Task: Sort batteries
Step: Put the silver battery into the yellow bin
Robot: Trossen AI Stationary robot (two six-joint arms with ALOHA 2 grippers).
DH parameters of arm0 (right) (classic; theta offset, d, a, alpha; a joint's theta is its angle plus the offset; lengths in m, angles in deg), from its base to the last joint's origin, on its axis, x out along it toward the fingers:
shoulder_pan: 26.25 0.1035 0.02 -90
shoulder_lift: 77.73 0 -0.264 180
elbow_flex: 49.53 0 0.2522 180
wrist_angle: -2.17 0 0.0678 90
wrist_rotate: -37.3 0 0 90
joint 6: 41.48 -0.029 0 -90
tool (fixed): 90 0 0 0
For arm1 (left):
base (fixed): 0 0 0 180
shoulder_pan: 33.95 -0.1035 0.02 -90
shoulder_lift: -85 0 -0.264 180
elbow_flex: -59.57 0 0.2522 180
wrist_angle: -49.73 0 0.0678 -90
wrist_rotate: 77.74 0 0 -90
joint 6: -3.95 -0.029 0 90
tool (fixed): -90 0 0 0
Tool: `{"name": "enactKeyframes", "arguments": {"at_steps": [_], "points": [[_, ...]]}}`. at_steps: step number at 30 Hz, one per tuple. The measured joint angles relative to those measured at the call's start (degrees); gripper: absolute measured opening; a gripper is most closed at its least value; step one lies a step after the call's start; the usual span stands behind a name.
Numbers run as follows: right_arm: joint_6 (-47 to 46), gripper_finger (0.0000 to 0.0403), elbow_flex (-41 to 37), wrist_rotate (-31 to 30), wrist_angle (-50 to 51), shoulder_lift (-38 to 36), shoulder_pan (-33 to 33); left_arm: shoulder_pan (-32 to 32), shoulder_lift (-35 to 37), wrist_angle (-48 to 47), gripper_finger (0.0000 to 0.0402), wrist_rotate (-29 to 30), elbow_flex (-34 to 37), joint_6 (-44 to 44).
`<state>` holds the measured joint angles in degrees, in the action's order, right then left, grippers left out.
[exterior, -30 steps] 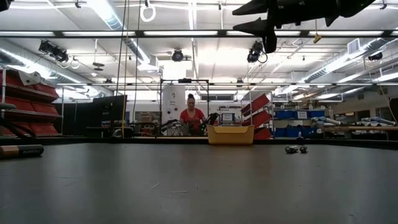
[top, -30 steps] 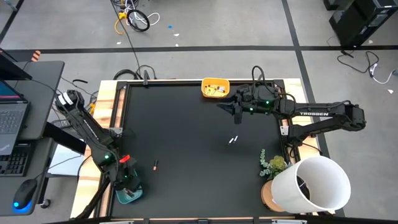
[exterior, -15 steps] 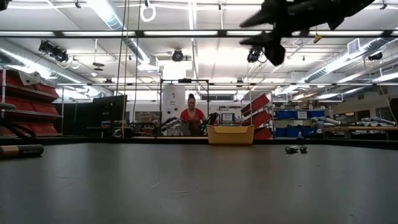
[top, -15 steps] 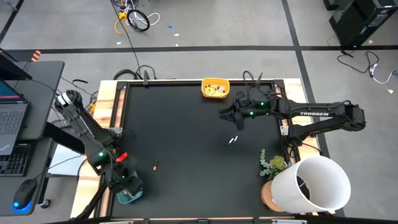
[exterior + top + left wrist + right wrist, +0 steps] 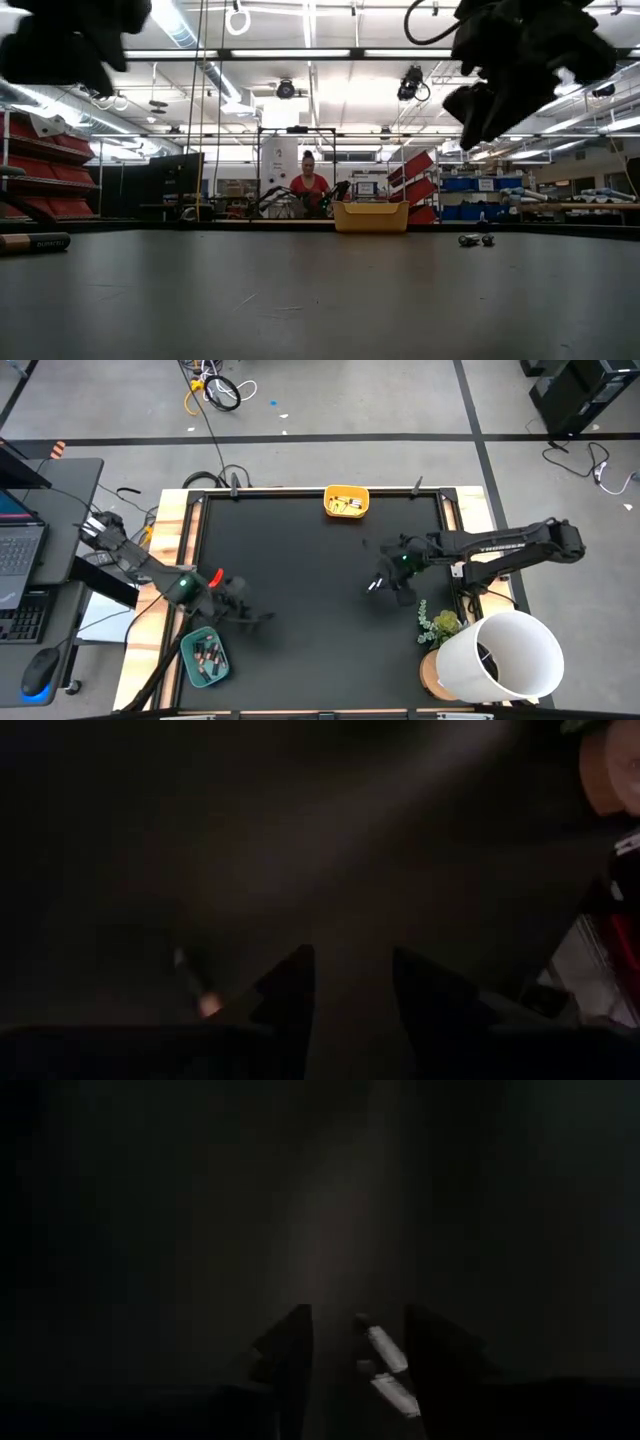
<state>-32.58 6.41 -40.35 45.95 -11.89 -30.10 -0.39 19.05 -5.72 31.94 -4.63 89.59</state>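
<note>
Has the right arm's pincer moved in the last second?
Yes. The right pincer left the yellow tray and now hangs over the silvery batteries mid-table.

Near the table's back edge, a small yellow plastic tray (image 5: 346, 502) holding batteries. Off the front left corner, a teal tray (image 5: 205, 659) with more. Right of centre, two silvery batteries (image 5: 375, 584) side by side on the black tabletop (image 5: 300, 560).

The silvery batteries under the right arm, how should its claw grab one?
The two silvery batteries lie flat on the black table, side by side. The right claw hangs open above them. Come straight down and pinch one across its round middle, probably the farther one, fingers either side of its long axis.
</note>
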Motion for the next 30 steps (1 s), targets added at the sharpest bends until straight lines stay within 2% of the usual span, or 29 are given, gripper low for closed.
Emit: {"name": "enactKeyframes", "arguments": {"at_steps": [2,5,10,18,30], "points": [[6.4,0.0144,0.0,-3.4,-1.1,1.8,1.5,-2.6,0.0,1.2,0.0151,-0.2,0.0,-3.8],[9.6,0.0144,0.0,-8.2,-3.2,5.3,2.4,-5.0,0.0,4.7,0.0151,-0.7,0.0,-7.6],[10.6,0.0143,0.0,-8.3,-5.7,11.2,2.2,-5.8,0.0,9.7,0.0151,-0.8,0.0,-10.4],[12.7,0.0137,0.0,-5.4,-9.5,19.5,2.2,-5.8,0.0,10.5,0.0151,-1.5,0.0,-10.2],[14.5,0.0121,0.2,-5.7,-10.3,25.9,2.2,-5.8,0.0,11.3,0.0152,-4.3,0.0,-10.0]]}}
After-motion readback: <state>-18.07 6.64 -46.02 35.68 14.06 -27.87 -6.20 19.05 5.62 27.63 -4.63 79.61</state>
